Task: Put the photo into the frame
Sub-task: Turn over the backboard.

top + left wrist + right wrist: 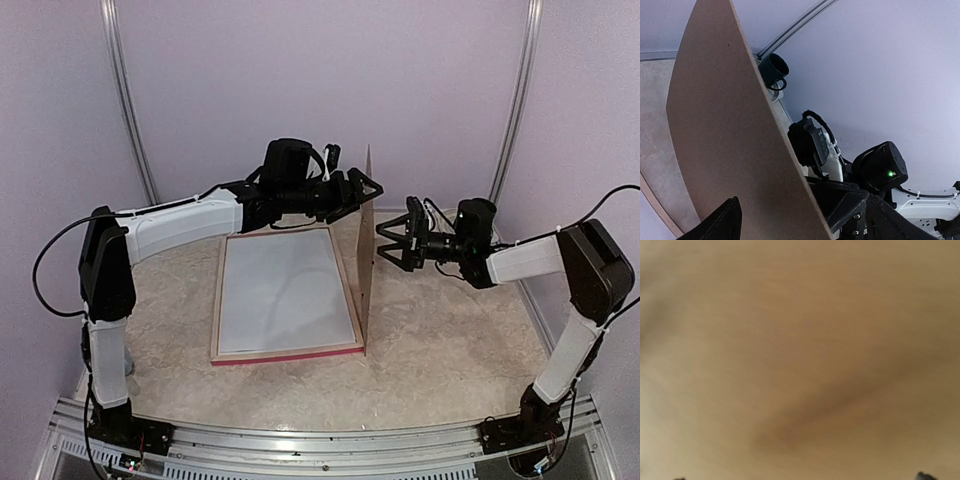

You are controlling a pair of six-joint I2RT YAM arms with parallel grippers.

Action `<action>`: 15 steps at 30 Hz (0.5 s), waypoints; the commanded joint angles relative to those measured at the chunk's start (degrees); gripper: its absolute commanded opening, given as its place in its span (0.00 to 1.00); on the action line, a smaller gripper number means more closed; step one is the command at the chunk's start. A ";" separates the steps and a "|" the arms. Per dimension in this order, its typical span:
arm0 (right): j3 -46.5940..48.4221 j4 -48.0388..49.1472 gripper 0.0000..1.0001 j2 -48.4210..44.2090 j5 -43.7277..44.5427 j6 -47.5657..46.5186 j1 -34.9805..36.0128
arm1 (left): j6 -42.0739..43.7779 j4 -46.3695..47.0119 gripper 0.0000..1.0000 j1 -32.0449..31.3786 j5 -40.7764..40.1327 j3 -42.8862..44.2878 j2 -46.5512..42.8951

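While the frame [216, 300] lies flat on the desk [450, 340], pale wood back up and its pink-red edge toward the arm bases, a brown backing board [366, 270] stands upright on its long edge along the frame's right rail.

Left end effector [362, 192]: at the board's upper edge, fingers spread wide, one on each side of the thin board. The wrist view shows both fingertips well apart with the board's edge running between them, so nothing is clamped.

Right end effector [392, 243]: jaws wide, holding nothing, pointed at the board's right face and just beside it. A blurred brown surface fills its wrist view.

A pale panel [285, 290] fills the frame's opening; what that panel is cannot be told from above.

Open desk lies right of the board, beneath the right arm. The frame's near edge stands well apart from both end effectors.
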 commanded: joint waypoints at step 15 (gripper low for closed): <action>3.53 -18.79 0.99 11.60 7.19 -16.00 0.80 | 1.04 -2.37 0.77 1.69 0.01 -2.70 -2.88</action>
